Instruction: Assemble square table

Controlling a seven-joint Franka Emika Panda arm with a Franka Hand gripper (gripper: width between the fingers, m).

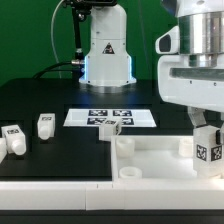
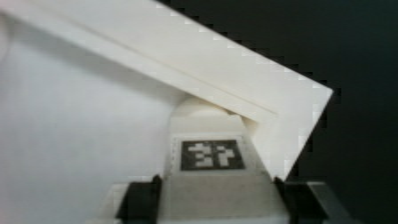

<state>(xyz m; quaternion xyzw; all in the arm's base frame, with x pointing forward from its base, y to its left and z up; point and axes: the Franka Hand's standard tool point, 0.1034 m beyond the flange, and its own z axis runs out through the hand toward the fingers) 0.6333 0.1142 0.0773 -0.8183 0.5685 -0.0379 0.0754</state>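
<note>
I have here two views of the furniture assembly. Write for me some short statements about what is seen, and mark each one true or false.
1. The end effector grips a tagged white leg between its fingers. True.
2. Three loose legs rest on the black table at the exterior view's left. True.
3. The marker board lies on top of the tabletop. False: it lies flat on the black table, apart from the tabletop.
4. The tagged white leg is held at the exterior view's left. False: it is held at the exterior view's right, by the tabletop.
</note>
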